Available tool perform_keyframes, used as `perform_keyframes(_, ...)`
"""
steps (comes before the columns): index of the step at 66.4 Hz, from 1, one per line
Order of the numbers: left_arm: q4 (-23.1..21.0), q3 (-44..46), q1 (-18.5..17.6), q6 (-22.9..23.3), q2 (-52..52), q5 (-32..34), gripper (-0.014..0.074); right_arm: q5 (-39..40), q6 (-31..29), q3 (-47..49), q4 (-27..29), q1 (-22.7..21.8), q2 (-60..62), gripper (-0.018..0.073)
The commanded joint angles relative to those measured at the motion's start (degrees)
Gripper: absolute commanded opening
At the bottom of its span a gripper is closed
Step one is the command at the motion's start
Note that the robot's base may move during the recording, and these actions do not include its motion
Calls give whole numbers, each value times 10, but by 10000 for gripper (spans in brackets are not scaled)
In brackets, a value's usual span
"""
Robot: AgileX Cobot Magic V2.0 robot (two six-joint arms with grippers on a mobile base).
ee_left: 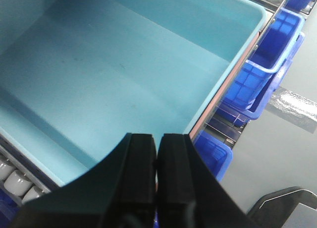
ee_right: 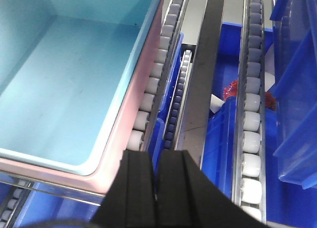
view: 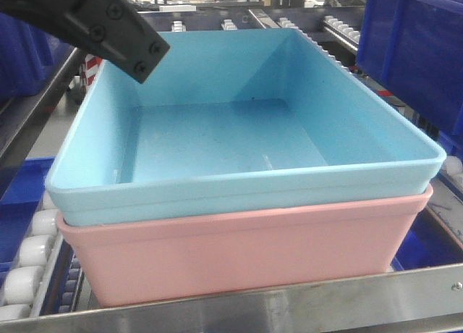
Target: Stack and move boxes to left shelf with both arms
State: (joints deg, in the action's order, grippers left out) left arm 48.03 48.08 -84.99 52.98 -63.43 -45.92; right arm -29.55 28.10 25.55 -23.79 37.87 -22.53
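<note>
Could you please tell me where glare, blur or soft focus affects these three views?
Front view: soft overall, mild sheen on the blue box floor, bright reflection on the steel rail. Left wrist view: the left gripper looms dark and blurred; glare on the grey floor patch. Right wrist view: the rollers are sharp, the right gripper is soft.

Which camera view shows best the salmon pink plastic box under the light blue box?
The exterior front-facing view: the salmon pink plastic box shows its whole front wall below the light blue plastic box nested in it. The right wrist view shows only one side wall and a corner; the left wrist view shows just a thin pink edge.
</note>
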Motion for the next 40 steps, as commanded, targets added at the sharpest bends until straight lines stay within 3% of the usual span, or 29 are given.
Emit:
perform_keyframes(1, 29, 15, -4, 6, 13, 7, -3, 39, -4, 15, -20, 0, -2, 55)
perform_keyframes(40, 29, 15, -4, 6, 13, 7, -3, 39, -4, 15, -20, 0, -2, 55)
